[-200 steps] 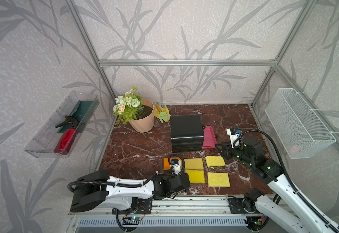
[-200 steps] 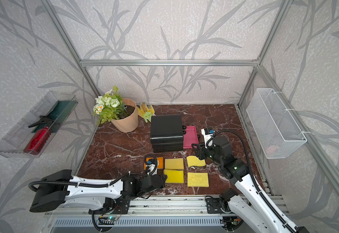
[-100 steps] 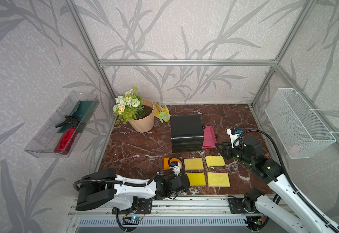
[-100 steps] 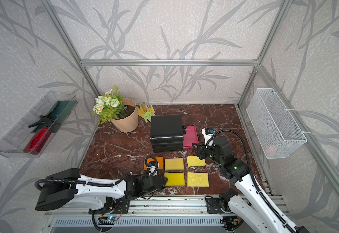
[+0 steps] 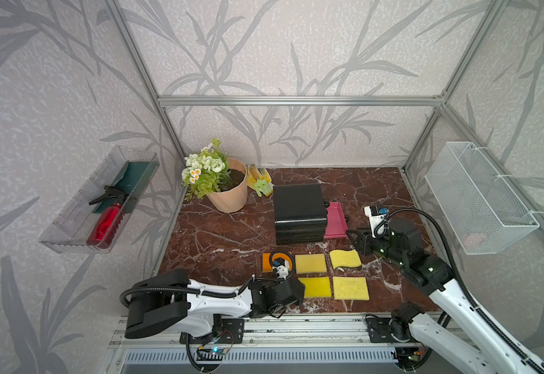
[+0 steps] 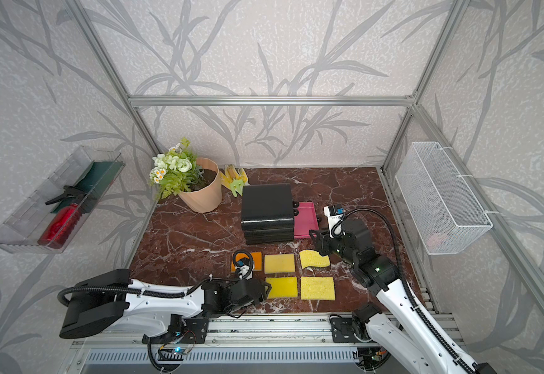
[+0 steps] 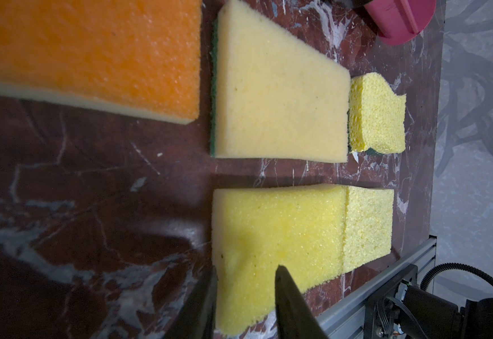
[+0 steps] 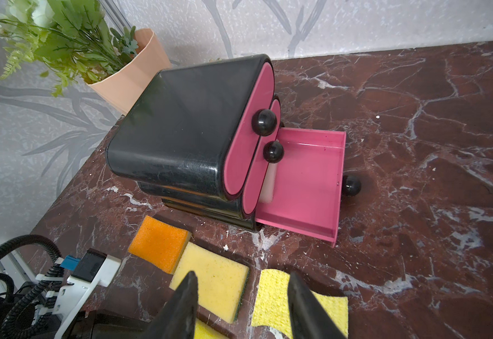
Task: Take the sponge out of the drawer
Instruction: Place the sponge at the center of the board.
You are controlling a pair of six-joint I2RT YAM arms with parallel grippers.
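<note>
The black cabinet (image 5: 298, 213) (image 8: 180, 123) stands mid-table, its pink bottom drawer (image 5: 335, 220) (image 6: 304, 220) (image 8: 307, 182) pulled out. A pale block (image 8: 268, 185) shows at the drawer's inner end; I cannot tell whether it is a sponge. Several sponges lie in front. My left gripper (image 5: 300, 288) (image 7: 246, 281) is low at the front edge, open, its jaws astride a corner of the bright yellow sponge (image 5: 317, 286) (image 7: 277, 232), which rests on the table. My right gripper (image 5: 350, 233) (image 8: 242, 276) hovers open and empty near the drawer's front.
Orange sponge (image 5: 269, 260) (image 7: 92, 52), pale yellow sponge (image 5: 310, 263) (image 8: 213, 278), wavy sponge (image 5: 345, 259) (image 8: 274, 302) and coarse yellow sponge (image 5: 351, 288) form two rows. Flower pot (image 5: 228, 191) at back left. Wall tray (image 5: 102, 207) left, wire basket (image 5: 478, 197) right.
My left gripper's jaws have parted from shut on the bright yellow sponge, which has settled slightly nearer the front edge. The right arm has not moved.
</note>
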